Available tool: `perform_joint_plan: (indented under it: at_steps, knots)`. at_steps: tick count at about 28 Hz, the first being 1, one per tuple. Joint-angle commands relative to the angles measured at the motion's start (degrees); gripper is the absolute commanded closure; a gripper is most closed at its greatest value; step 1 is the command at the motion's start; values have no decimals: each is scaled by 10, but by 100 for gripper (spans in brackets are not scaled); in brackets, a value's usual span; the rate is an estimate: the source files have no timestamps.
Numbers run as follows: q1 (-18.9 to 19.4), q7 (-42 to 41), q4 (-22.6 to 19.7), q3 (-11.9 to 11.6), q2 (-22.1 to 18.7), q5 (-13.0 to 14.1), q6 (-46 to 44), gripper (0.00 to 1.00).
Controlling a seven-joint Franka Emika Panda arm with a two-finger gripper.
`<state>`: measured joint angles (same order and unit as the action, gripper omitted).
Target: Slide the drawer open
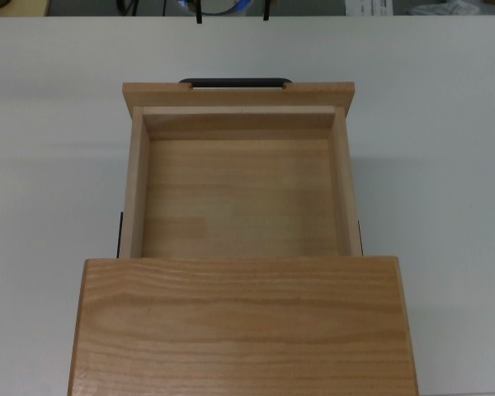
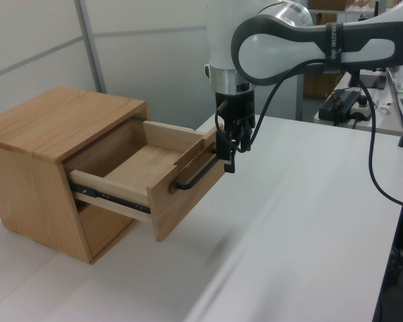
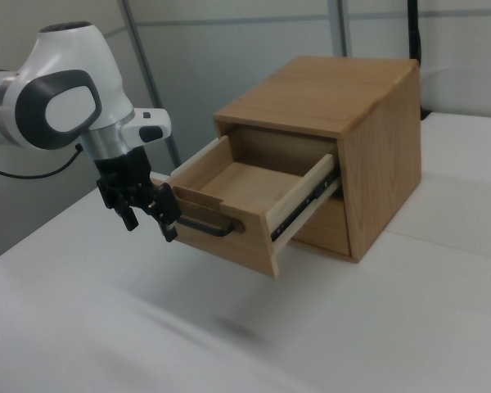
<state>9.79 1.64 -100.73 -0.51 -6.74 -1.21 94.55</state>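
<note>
— While the drawer (image 1: 239,194) stood pulled well out of the cabinet (image 2: 50,168), where was the gripper (image 2: 226,153)?

— It hung just off the front panel's far end in the left view, right by the handle (image 2: 196,176). In the right view it sat at the right view's left of the panel, beside the bar's end.

— Was it holding the bar?

— No. Its fingers (image 3: 168,221) were spread apart, and the bar looked free of them in the right view.

— What did the top view give?

— Mostly woodwork: the cabinet top along the bottom edge, the drawer reaching up from it with its plain floor bare, the wide panel and black handle at the upper end. The gripper's fingertips showed at the very top edge.

— And the rails?

— A dark slide (image 2: 111,196) ran along the drawer's side in the left view. Cabinet and drawer sat over the white bench (image 2: 302,228), the drawer clear above it.
</note>
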Motion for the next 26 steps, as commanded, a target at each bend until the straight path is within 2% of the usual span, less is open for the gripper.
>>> perform_joint_plan:
  at_steps: [1,26]
  knots:
    - [-2,11,15,-1,2,0,-28,0]
    - [-6,10,28,-6,-2,0,-30,0]
